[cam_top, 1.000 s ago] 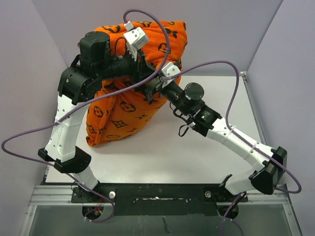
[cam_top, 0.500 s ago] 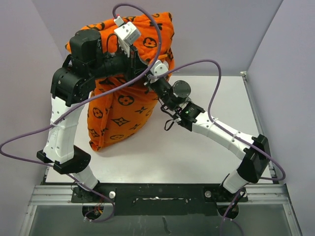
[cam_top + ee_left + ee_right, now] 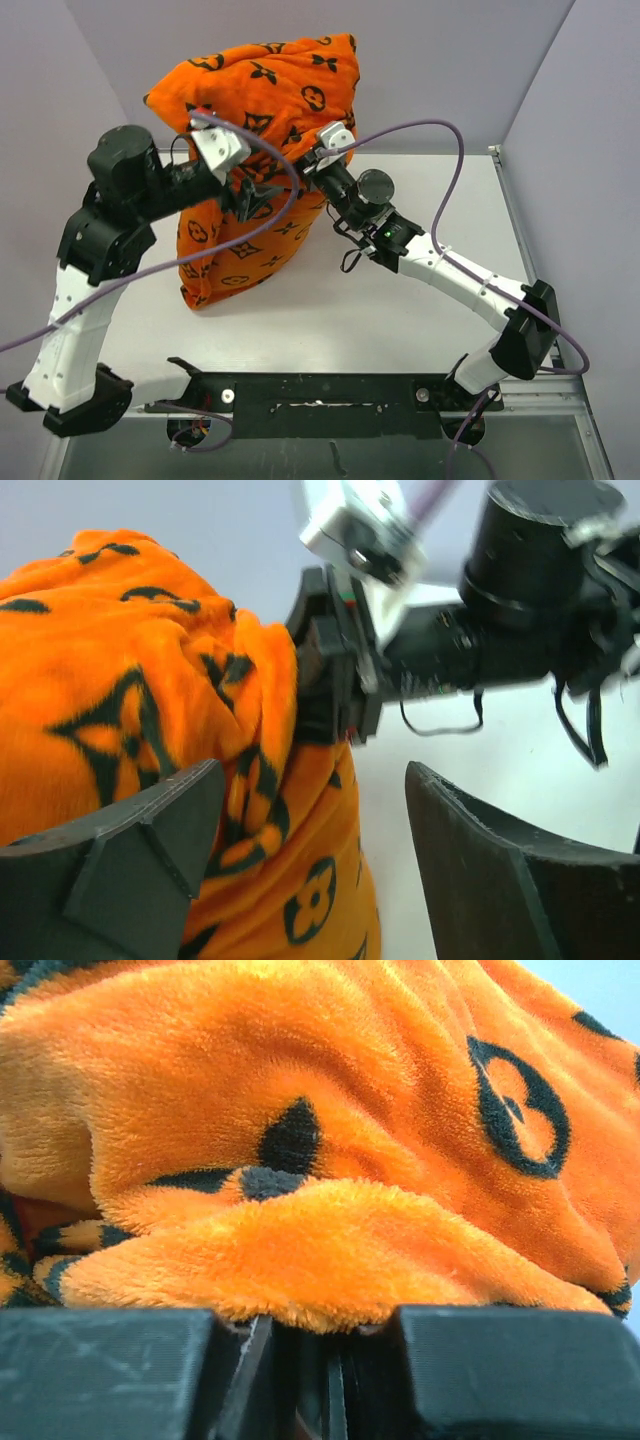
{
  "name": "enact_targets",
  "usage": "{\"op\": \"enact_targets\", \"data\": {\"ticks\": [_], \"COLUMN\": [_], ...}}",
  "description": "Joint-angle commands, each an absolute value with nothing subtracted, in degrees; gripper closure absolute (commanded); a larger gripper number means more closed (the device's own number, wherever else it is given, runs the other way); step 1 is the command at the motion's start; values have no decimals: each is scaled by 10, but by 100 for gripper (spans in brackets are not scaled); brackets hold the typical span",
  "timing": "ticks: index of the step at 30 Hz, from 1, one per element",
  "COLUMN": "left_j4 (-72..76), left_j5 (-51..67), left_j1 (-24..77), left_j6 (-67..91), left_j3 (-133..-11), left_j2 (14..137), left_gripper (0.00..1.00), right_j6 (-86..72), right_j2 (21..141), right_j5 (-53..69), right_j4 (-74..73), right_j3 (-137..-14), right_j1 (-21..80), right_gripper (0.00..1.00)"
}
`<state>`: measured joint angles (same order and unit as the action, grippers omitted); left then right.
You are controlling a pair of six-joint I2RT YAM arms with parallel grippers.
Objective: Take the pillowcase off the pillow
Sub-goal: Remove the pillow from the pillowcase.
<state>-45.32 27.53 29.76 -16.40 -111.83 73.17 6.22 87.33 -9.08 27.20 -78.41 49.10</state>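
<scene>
Pillowcase (image 3: 262, 130), orange with black motifs, stood bulging at the table's (image 3: 400, 330) far left, with the pillow hidden inside. Right gripper (image 3: 320, 1360) was pinched tight on a plush fold at its right edge. The left gripper (image 3: 315, 780) hung with jaws apart beside the fabric, holding nothing. Stripping looked barely begun. Next, the free arm probably needed a hold to pull the cover off the filling.
</scene>
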Motion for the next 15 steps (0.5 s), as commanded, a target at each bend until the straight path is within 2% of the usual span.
{"op": "enact_targets", "data": {"ticks": [1,5,8,11,15], "left_j4": [-341,-260,-165,-100,-36], "left_j5": [254,212,157,152,114], "left_j1": [314,331,366,388,402], "left_j6": [-278,-345,-404,-483,-581], "left_j3": [-1021,-953,-893,-852,-816], "left_j2": [661,641,633,632,643], "left_gripper": [23,12,12,12,18], "right_j6": [8,4,0,-4,-9], "right_j2": [847,844,846,848,844], "right_j5": [-94,-92,-98,-103,-108], "right_j4": [240,232,229,224,218], "right_j3": [-798,-807,-812,-816,-814], "right_j1": [490,503,516,526,533], "right_gripper": [100,100,100,100,100]}}
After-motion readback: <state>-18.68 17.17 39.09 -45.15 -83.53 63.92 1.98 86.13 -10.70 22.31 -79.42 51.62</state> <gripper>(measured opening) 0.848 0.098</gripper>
